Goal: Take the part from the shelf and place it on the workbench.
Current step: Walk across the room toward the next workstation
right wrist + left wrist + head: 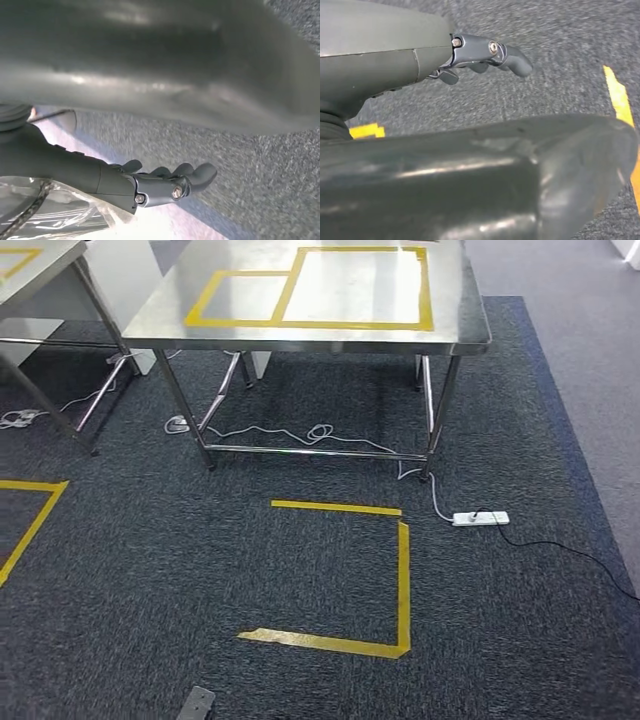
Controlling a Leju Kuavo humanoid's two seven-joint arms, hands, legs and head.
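Observation:
The steel workbench (162, 318) stands ahead in the head view, with a large and a small rectangle of yellow tape (427, 290) marked on its top. My right hand (162, 182) hangs over the dark carpet. A clear plastic bag (49, 212) with a dark part inside lies against its palm side, and the fingers are in view, open. My left hand (482, 55) also hangs above the carpet, fingers stretched out and nothing in them.
A second steel table (30, 270) stands at the far left. A white power strip (480, 518) and cables (317, 432) lie by the workbench legs. Yellow floor tape (402, 580) marks a box before the bench. A small grey plate (196, 704) in the head view is part of me.

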